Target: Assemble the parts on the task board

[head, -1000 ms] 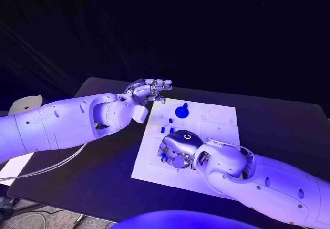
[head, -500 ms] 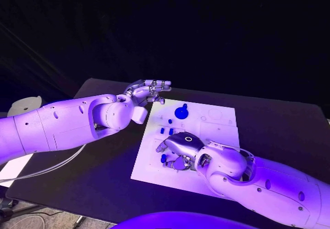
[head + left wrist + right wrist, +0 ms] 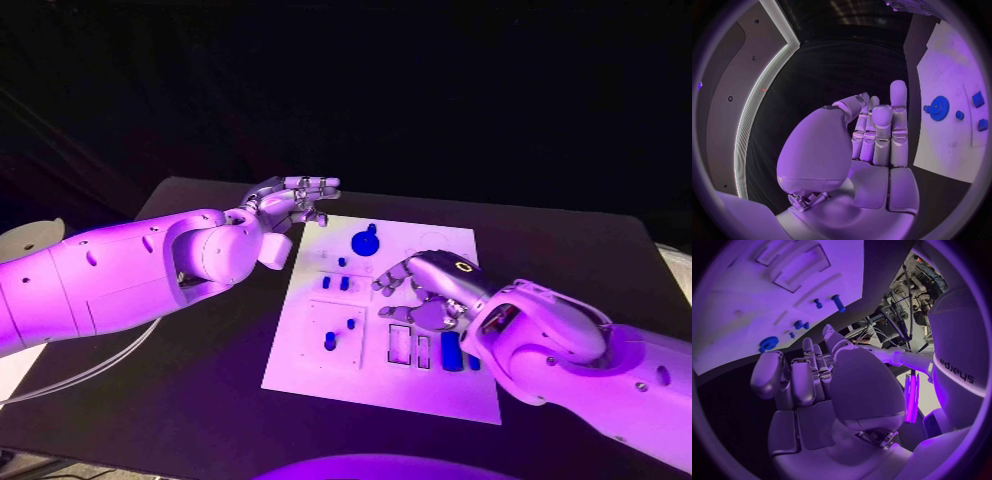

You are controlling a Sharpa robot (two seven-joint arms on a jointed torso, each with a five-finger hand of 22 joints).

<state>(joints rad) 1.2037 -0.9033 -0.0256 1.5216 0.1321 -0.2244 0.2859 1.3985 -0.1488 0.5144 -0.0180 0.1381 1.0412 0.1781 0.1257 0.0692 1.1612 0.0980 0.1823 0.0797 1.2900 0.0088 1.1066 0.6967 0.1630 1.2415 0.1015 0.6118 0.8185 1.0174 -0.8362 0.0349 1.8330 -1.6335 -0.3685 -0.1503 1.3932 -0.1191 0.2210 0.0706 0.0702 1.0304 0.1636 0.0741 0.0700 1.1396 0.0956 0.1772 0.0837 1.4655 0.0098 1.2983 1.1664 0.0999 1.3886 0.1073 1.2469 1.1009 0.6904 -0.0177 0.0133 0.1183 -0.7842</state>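
— What sort of place is this?
— A robotics lab: a black table (image 3: 577,260) against dark drapes, a white task board (image 3: 375,385) on it, cable-strung equipment racks (image 3: 901,295) behind the robot.

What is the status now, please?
Left hand open, off the board's far-left corner. Right hand open above task board. Blue parts lie on board. Nothing blocking.

Black table (image 3: 577,250) (task board (image 3: 310,365) atop)
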